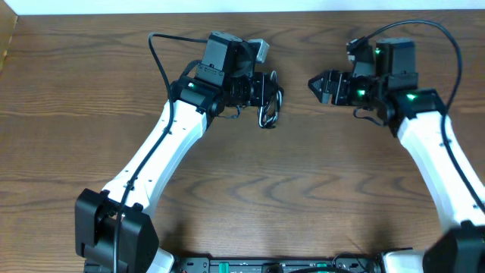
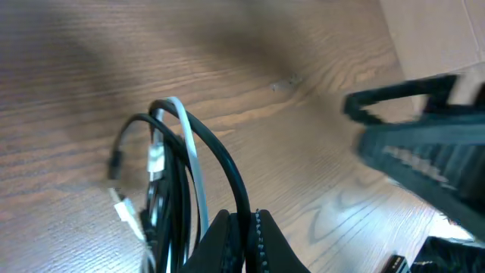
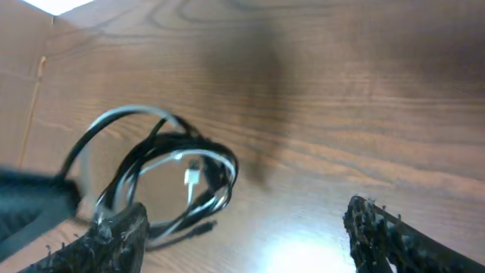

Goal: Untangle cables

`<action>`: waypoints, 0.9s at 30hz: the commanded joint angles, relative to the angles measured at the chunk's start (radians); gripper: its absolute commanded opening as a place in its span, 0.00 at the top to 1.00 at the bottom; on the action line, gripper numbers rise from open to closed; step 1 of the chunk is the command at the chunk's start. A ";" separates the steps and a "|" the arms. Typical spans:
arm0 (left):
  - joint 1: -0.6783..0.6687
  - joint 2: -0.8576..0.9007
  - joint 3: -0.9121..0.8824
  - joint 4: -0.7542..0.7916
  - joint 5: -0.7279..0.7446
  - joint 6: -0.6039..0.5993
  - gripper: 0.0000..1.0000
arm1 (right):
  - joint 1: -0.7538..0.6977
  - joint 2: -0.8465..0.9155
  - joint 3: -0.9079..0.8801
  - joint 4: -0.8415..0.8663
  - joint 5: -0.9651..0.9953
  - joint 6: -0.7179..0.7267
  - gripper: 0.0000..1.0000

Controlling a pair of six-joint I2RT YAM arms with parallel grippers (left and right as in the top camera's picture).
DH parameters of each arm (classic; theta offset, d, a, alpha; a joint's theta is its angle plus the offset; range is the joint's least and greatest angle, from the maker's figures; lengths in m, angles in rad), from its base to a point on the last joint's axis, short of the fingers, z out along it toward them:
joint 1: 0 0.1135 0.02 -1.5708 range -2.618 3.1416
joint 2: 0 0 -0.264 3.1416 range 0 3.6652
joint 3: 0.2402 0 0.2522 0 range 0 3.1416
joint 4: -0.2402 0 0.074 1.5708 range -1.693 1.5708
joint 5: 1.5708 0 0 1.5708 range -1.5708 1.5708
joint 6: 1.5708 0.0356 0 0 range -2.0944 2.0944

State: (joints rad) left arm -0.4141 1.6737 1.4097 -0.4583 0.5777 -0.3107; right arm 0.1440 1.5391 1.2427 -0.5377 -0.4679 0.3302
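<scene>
We see the left jaws pinching the cables [image 1: 267,106], a black-and-white bundle over the far middle of the desk [image 1: 250,178]; the right jaws stand spread, facing the bundle, apart from it.

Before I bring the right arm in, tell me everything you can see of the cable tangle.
The cable tangle is a small bundle of thin, glossy black cords and one white cord in overlapping loops, small plug ends showing. The left gripper is shut on one edge; the loops fan out past its fingertips. The open right gripper stands apart.
</scene>
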 commanded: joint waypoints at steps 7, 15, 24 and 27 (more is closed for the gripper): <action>0.003 -0.001 0.012 0.085 0.060 -0.027 0.93 | 0.041 0.143 0.012 0.136 -0.056 0.095 0.21; 0.003 0.000 0.012 0.206 0.081 -0.027 0.93 | 0.041 0.204 0.012 0.278 -0.180 0.114 0.20; 0.003 0.003 0.012 0.208 -0.079 -0.027 0.92 | 0.027 0.204 0.012 0.361 -0.235 0.246 0.25; 0.003 0.006 0.012 0.208 -0.082 -0.027 0.92 | 0.029 0.204 0.012 0.363 -0.247 0.291 0.25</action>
State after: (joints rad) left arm -0.4141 1.6737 1.4094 -0.2600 0.5282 -0.3401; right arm 0.1780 1.7409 1.2427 -0.1783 -0.6754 0.5430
